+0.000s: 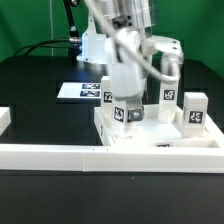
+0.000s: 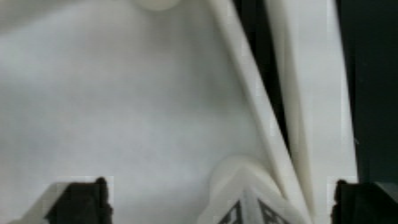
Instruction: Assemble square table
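The white square tabletop point(image 1: 150, 143) lies on the black table against the border wall. Three tagged white legs stand upright on it: one at the back left point(image 1: 107, 92), one behind the middle point(image 1: 168, 100), one at the exterior view's right point(image 1: 195, 110). A fourth tagged leg point(image 1: 125, 113) stands at the front under my gripper point(image 1: 125, 97). In the wrist view the tabletop point(image 2: 107, 100) and its raised rim point(image 2: 263, 110) fill the left and middle of the frame. The leg's top point(image 2: 258, 203) sits between my dark fingers point(image 2: 80, 203), which stand wide apart and do not touch it. My gripper point(image 2: 222, 203) is open.
The long low white border wall point(image 1: 50, 155) runs along the front, with a short piece at the exterior view's left point(image 1: 5, 120). The marker board point(image 1: 72, 92) lies flat behind the tabletop. The arm's base point(image 1: 95, 45) stands at the back.
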You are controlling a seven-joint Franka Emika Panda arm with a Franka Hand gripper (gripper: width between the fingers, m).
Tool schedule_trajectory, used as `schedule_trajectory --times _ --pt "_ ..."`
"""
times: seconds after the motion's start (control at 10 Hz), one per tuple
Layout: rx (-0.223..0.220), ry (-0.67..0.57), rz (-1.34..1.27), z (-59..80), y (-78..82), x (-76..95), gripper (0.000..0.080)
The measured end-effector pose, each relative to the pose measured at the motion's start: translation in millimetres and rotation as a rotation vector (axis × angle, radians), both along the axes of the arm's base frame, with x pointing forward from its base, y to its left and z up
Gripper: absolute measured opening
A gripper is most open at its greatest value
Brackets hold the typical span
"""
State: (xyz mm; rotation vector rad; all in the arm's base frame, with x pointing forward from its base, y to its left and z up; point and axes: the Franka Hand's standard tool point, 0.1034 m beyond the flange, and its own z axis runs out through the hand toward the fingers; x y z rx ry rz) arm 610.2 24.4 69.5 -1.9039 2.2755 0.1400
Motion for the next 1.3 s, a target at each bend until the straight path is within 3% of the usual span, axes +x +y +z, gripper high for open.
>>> schedule_trajectory --times 0.4,0.7,0.9,1.0,1.1,1.3 --pt "-0.026 -0.039 0.298 -0.2 -2.5 -1.4 0.0649" --pt "-0.120 -0.053 0.672 4.3 -9.5 1.7 0.0649" --pt "-0.129 -0.068 0.715 3.3 -8.9 2.0 0.0649" --pt "-0.128 -0.064 0.693 3.1 -8.6 1.9 0.0588" --pt "-0.128 -0.064 0.697 3.0 -8.6 1.9 0.0588" --pt "-0.119 -0.045 0.557 2.3 -7.4 1.6 0.0298"
